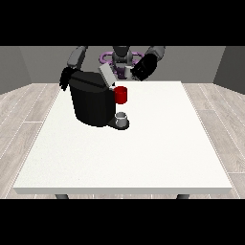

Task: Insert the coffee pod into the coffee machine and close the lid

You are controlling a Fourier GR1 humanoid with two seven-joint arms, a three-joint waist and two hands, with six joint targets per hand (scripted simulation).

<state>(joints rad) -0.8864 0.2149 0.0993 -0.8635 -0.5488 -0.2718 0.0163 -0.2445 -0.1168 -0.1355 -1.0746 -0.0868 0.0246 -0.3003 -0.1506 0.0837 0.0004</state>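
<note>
1. white worktop (pixel 143 158) in place, seen from across; robot (pixel 122 56) small at the far edge.
2. black coffee machine (pixel 91 99) standing on the far left part of the worktop, upright.
3. lid (pixel 106 75) raised, tilted up and back above the machine's top; not closed.
4. red part (pixel 121 94) at the machine's front, just under the raised lid; cannot tell whether pod or holder.
5. small grey cup (pixel 122 118) on the machine's base, directly below the red part.
6. hand at the view's right (pixel 144 67) raised above the far edge, just right of the lid; small pale thing (pixel 128 71) at its fingertips, possibly the pod, not confirmed. fingers seemingly closed around it, though too small to settle.
7. hand at the view's left (pixel 64 79) low behind the machine's left shoulder, partly hidden by it; touching or apart not determinable; finger state cannot be told.
8. grey wood floor (pixel 24 115) around the worktop.
</note>
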